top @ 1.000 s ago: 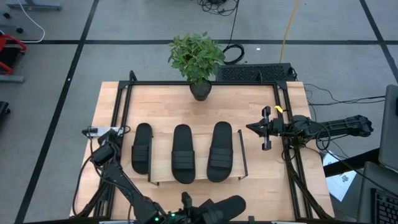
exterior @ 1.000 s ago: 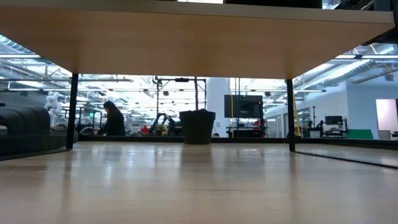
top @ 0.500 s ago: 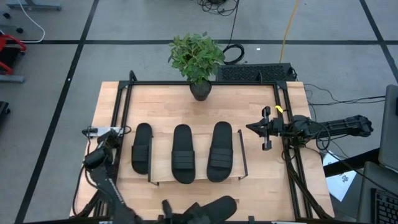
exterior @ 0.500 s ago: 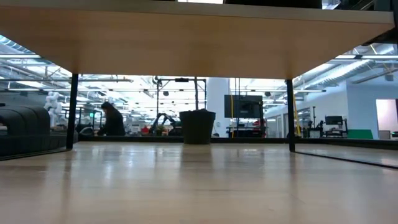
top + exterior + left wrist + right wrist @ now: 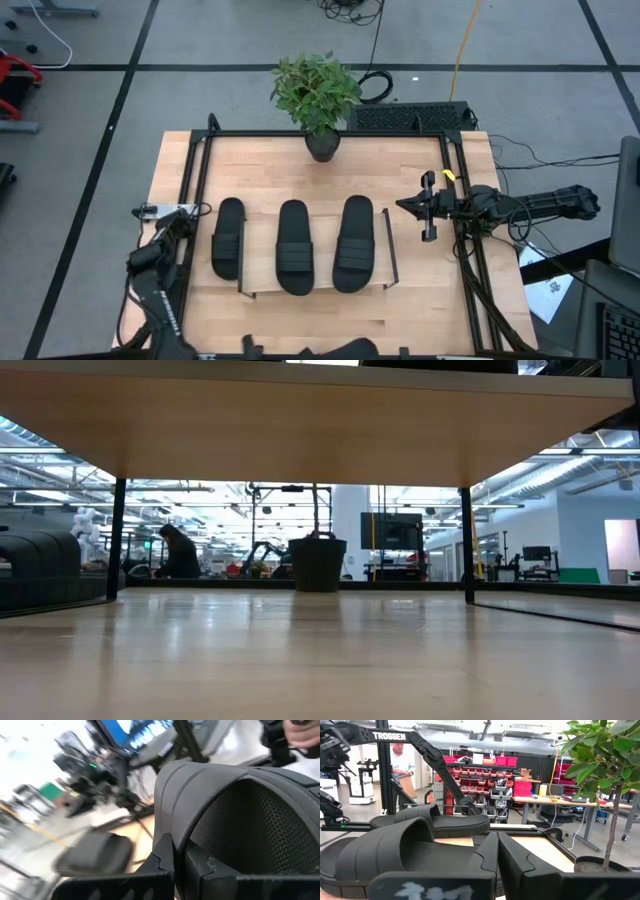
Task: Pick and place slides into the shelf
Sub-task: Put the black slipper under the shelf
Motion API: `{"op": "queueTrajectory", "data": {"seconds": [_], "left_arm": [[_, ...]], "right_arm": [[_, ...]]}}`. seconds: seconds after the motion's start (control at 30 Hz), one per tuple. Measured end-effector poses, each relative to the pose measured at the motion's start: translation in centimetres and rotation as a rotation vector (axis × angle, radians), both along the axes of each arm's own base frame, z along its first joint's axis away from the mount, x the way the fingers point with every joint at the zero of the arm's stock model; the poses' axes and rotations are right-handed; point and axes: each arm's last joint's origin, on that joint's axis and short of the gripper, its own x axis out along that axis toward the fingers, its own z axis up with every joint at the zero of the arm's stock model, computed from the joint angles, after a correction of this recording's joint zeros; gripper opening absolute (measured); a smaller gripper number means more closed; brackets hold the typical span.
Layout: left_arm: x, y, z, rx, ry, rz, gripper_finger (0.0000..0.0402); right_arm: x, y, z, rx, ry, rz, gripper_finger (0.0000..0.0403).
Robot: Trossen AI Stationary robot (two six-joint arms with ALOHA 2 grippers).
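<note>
Two black slides (image 5: 294, 247) (image 5: 353, 243) lie soles down on the shelf's light board (image 5: 322, 262). Another slide (image 5: 229, 238) lies on the tabletop just outside the shelf's left wire frame, and also shows as the slide (image 5: 40, 565) in the low view. A further slide (image 5: 235, 815) fills the left wrist view, with my left gripper (image 5: 181, 862) shut on it. In the high view only its edge (image 5: 350, 349) shows at the near border. My right gripper (image 5: 428, 208) hovers shut at the table's right side, right of the shelf. My left gripper holds the slide by the side of its ribbed strap (image 5: 170, 820), where the strap meets the sole. One finger (image 5: 162, 857) is outside the strap and the other (image 5: 205, 867) under it, on the mesh footbed. The slide is lifted clear of the table.
A potted plant (image 5: 318, 95) stands at the table's far edge, behind the shelf. Black rails (image 5: 455, 250) frame the tabletop left, right and far. Bare wood lies between the shelf and the near edge. A person (image 5: 400, 760) stands in the room beyond.
My left gripper has carried its slide toward the table's near edge and leftward, rising and rolling. The slide, largely in sight near the near edge a second ago, now shows only as a sliver at the high view's border.
</note>
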Motion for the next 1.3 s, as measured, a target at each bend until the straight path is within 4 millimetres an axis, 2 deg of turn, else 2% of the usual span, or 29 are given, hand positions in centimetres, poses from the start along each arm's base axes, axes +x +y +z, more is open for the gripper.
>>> {"op": "queueTrajectory", "data": {"seconds": [0.2, 0.33, 0.63, 0.83, 1.03, 1.3], "left_arm": [[3.6, 1.3, -2.1, -0.062, 0.153, -0.077, 0.0000], [5.4, 3.1, -3.6, -0.043, 0.229, -0.006, 0.0000], [7.1, 6.6, -5.1, -0.121, 0.403, 0.112, 0.0000], [8.4, 7.5, -5.8, -0.112, 0.455, 0.106, 0.0000], [10.1, 7.9, -8.9, -0.002, 0.530, 0.096, 0.0000], [11.2, 9.2, -9.3, 0.000, 0.543, 0.139, 0.0000]], "right_arm": [[0.0, 0.0, 0.0, 0.001, 0.000, -0.002, 0.0000], [0.0, 0.0, 0.0, 0.000, -0.001, -0.003, 0.0000], [0.0, 0.0, 0.0, -0.003, 0.000, -0.004, 0.0000], [0.0, 0.0, 0.0, -0.006, 0.000, -0.004, 0.0000], [0.0, 0.0, 0.0, -0.006, -0.001, -0.004, 0.0000], [0.0, 0.0, 0.0, -0.006, 0.001, -0.005, 0.0000]]}}
